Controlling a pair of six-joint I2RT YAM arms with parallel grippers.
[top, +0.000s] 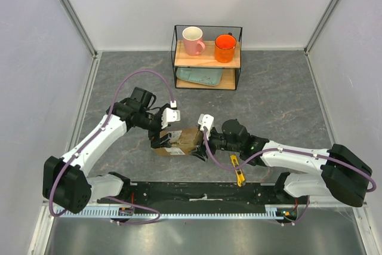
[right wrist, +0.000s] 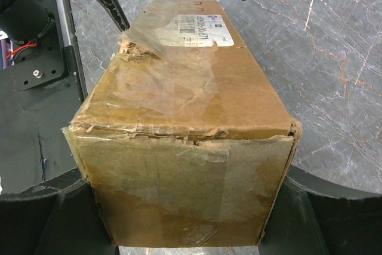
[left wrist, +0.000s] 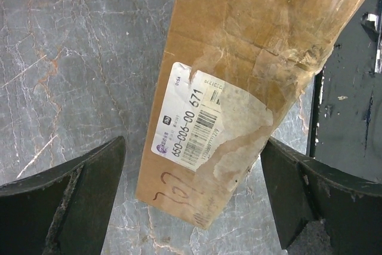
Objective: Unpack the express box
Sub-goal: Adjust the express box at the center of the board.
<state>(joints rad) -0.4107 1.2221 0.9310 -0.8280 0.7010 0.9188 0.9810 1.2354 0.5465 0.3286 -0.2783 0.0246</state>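
left gripper point(left wrist: 192, 147) hangs spread wide over the label point(left wrist: 203, 117) end of the box point(top: 179, 140), fingers clear of the cardboard on both sides. the box is held up off the table point(top: 286, 106) between the arms, tape ragged at one end, flaps apparently shut. right gripper point(right wrist: 185, 174) pinches the opposite end across its width. step in hand, by the look of it: steadying for opening. next the left must close on the label end. knife point(top: 237, 171) lies right, untouched.

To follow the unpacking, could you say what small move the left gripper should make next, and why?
Probably close the left gripper on the express box: its open fingers straddle the label end, and the right gripper seems to clamp the other end.
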